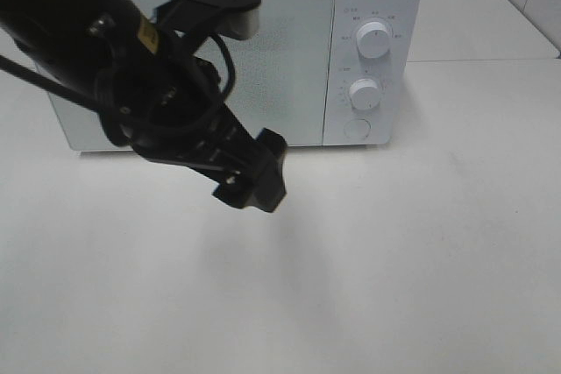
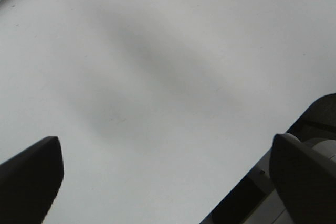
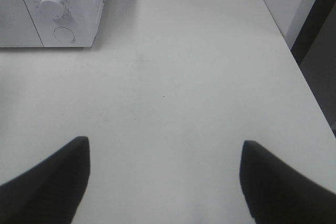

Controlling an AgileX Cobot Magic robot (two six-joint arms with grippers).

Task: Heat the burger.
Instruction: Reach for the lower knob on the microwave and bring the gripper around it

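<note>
The burger is out of view in all three views. A white microwave (image 1: pixel 237 50) stands at the back of the table with its door shut. My left gripper (image 1: pixel 254 172) hangs on its black arm in front of the door, above the table top. In the left wrist view the left gripper (image 2: pixel 165 145) is open, with only bare white table between its dark fingers (image 2: pixel 31 171). My right gripper (image 3: pixel 164 144) is also open over bare table, nothing between its fingers (image 3: pixel 52 177). The microwave (image 3: pixel 79 3) lies ahead of it, off to one side.
The microwave's control panel carries two white knobs (image 1: pixel 374 41) (image 1: pixel 364 94) and a round button (image 1: pixel 356 127). The white table (image 1: pixel 421 260) stretches in front of it. In the right wrist view the table edge (image 3: pixel 310 87) runs along one side, with a dark gap beyond.
</note>
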